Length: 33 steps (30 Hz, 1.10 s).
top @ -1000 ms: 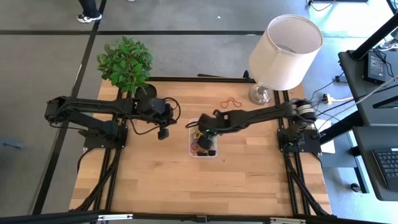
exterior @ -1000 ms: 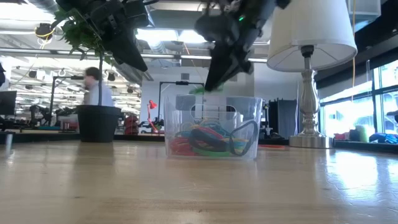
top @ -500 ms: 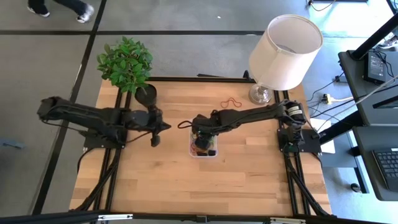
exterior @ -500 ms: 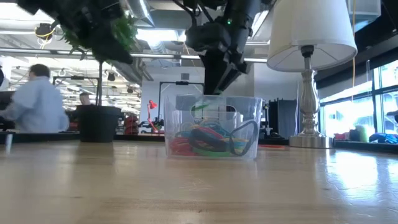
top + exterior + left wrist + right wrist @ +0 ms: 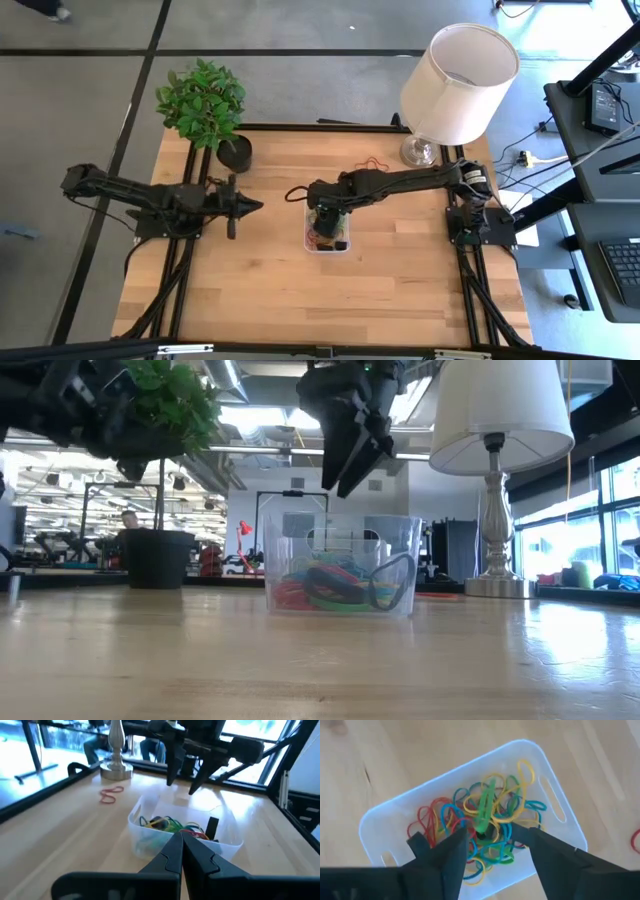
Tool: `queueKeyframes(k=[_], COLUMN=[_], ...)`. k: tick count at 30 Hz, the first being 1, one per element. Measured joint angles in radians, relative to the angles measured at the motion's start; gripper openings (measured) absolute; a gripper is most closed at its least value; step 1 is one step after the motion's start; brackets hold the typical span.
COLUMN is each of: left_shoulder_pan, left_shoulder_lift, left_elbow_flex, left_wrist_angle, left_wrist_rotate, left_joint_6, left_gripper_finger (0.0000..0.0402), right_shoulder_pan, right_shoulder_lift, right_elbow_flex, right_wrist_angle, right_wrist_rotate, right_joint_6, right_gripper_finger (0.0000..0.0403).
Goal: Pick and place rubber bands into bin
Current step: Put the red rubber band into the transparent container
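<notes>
From above, my right pincer [image 5: 325, 207] hangs over the far end of the bin [image 5: 327, 247], which sits mid-worktop [image 5: 280, 290] with bands [image 5: 322, 236] heaped inside. My left pincer [image 5: 256, 204] waits off to the bin's left, pointing at it, fingers pressed together. One red band [image 5: 372, 163] lies loose on the wood near the lamp [image 5: 452, 85]; a plant [image 5: 203, 103] stands at the far left corner. At worktop height, my right pincer [image 5: 345, 470] is above the bin [image 5: 343, 565], its two fingers spread and nothing between them; the bands [image 5: 335, 582] fill the lower part of the clear tray. Through my left wrist, my own fingers [image 5: 175, 855] are shut to a point aimed at the bin [image 5: 150, 837], with the right arm's spread pincer [image 5: 182, 780] over its far side and the red band [image 5: 111, 794] by the lamp base [image 5: 116, 767]. Through my right wrist, my fingers [image 5: 455, 855] stand apart over the bin [image 5: 560, 815], and a green band [image 5: 484, 812] lies atop the red, yellow and blue tangle; whether it touches my fingertips I can't quite make out.
</notes>
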Motion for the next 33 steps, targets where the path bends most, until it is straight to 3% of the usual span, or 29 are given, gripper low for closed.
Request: queueKeyframes(k=[11, 18, 29, 33], left_shoulder_pan=[0.114, 0.178, 0.188, 0.183], left_shoulder_lift=[-0.291, -0.439, -0.439, -0.433], left_elbow_flex=[-0.135, -0.140, -0.140, -0.140], left_wrist_angle=[0.016, -0.049, -0.110, -0.111], left_wrist_rotate=[0.149, 0.269, 0.294, 0.294], left_joint_6=[0.083, 0.141, 0.145, 0.132], left_gripper_finger=[0.0001, 0.0001, 0.0002, 0.0002], right_shoulder_pan=[-0.001, -0.007, -0.057, -0.083], right_shoulder_lift=[0.001, 0.001, 0.001, 0.001], right_elbow_flex=[0.049, 0.091, 0.156, 0.156], right_wrist_angle=[-0.045, -0.096, -0.324, -0.358], right_wrist_rotate=[-0.002, -0.002, 0.012, 0.090], right_joint_6=[-0.011, -0.008, 0.048, 0.089], right_gripper_finger=[0.0218, 0.0218, 0.0218, 0.0218])
